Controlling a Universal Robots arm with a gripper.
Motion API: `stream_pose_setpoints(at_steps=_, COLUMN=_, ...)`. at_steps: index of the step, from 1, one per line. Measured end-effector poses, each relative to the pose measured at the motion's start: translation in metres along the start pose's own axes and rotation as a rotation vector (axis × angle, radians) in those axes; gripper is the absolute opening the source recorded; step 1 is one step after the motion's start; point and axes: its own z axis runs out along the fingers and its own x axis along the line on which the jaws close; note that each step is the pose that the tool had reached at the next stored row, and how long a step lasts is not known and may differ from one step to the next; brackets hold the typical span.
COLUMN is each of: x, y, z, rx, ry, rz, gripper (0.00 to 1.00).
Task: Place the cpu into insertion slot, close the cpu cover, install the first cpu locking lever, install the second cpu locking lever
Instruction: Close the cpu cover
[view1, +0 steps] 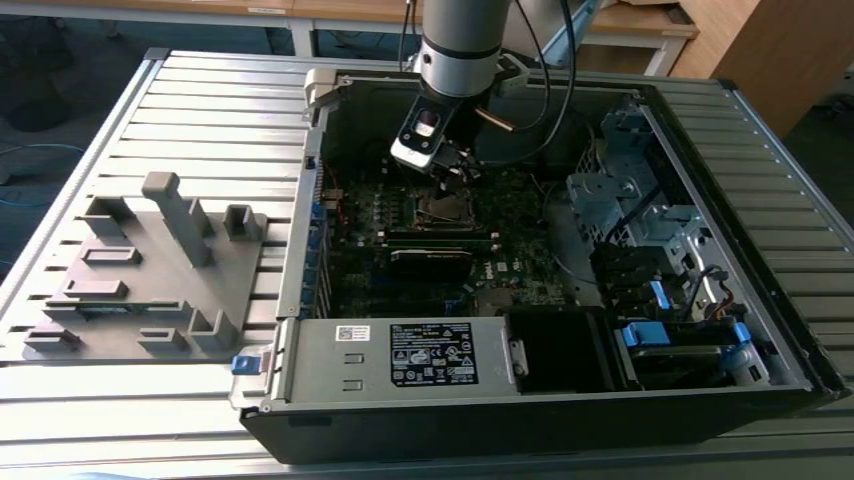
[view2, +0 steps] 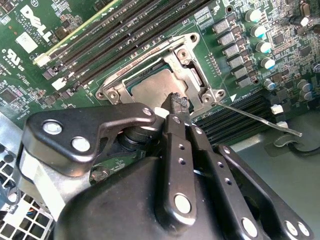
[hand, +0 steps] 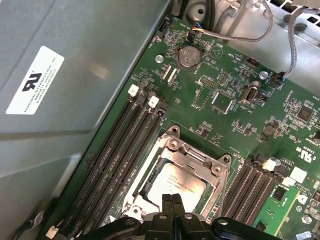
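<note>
In the exterior view the gripper (view1: 457, 178), closed on nothing, hangs at 12 o'clock of the cpu cover (view1: 424, 207). Its locking lever (view2: 260, 118) sticks out unlatched; a slip could scrape the cpu (view2: 150, 89).

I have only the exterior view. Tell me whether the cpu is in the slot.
Observer: Yes, it's in. In the first wrist view the cpu lies flat, grey top up.
Operator: Report the cover.
Observer: The cover lies down around the cpu, which shows through its window.
Operator: Now check the levers.
Observer: In the second wrist view one thin lever sticks out sideways from the cover's corner, not lying along the frame.
</note>
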Motion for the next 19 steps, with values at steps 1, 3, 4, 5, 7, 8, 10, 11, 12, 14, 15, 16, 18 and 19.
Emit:
stream_pose_setpoints(at_steps=1, x=0.0, y=0.0, z=0.0, rx=0.0, ry=0.0001, rz=0.0, gripper=0.11)
stream_pose_setpoints(at_steps=3, x=0.0, y=0.0, z=0.0, rx=0.0, ry=0.0001, rz=0.0, gripper=0.11)
stream_pose_setpoints(at_steps=4, x=0.0, y=0.0, z=0.0, rx=0.0, ry=0.0001, rz=0.0, gripper=0.11)
stream_pose_setpoints(at_steps=5, x=0.0, y=0.0, z=0.0, rx=0.0, ry=0.0001, rz=0.0, gripper=0.11)
stream_pose_setpoints(at_steps=7, x=0.0, y=0.0, z=0.0, rx=0.0, ry=0.0001, rz=-0.001, gripper=0.11)
stream_pose_setpoints(at_steps=8, x=0.0, y=0.0, z=0.0, rx=0.0, ry=0.0004, rz=-0.005, gripper=0.11)
stream_pose_setpoints(at_steps=10, x=0.0, y=0.0, z=0.0, rx=-0.0001, ry=0.0009, rz=-0.012, gripper=0.11)
stream_pose_setpoints(at_steps=11, x=0.0, y=0.0, z=0.0, rx=0.0, ry=0.0009, rz=-0.012, gripper=0.11)
stream_pose_setpoints(at_steps=12, x=0.0, y=0.0, z=0.0, rx=0.0, ry=0.0009, rz=-0.012, gripper=0.11)
stream_pose_setpoints(at_steps=14, x=0.0, y=0.0, z=0.0, rx=-0.0001, ry=0.001, rz=-0.012, gripper=0.11)
stream_pose_setpoints(at_steps=15, x=0.0, y=0.0, z=0.0, rx=0.0, ry=0.0009, rz=-0.012, gripper=0.11)
stream_pose_setpoints(at_steps=16, x=0.0, y=0.0, z=0.0, rx=-0.0001, ry=0.001, rz=-0.012, gripper=0.11)
stream_pose_setpoints(at_steps=18, x=0.0, y=0.0, z=0.0, rx=0.0, ry=0.0011, rz=-0.014, gripper=0.11)
stream_pose_setpoints(at_steps=19, x=0.0, y=0.0, z=0.0, rx=0.0, ry=0.0012, rz=-0.018, gripper=0.11)
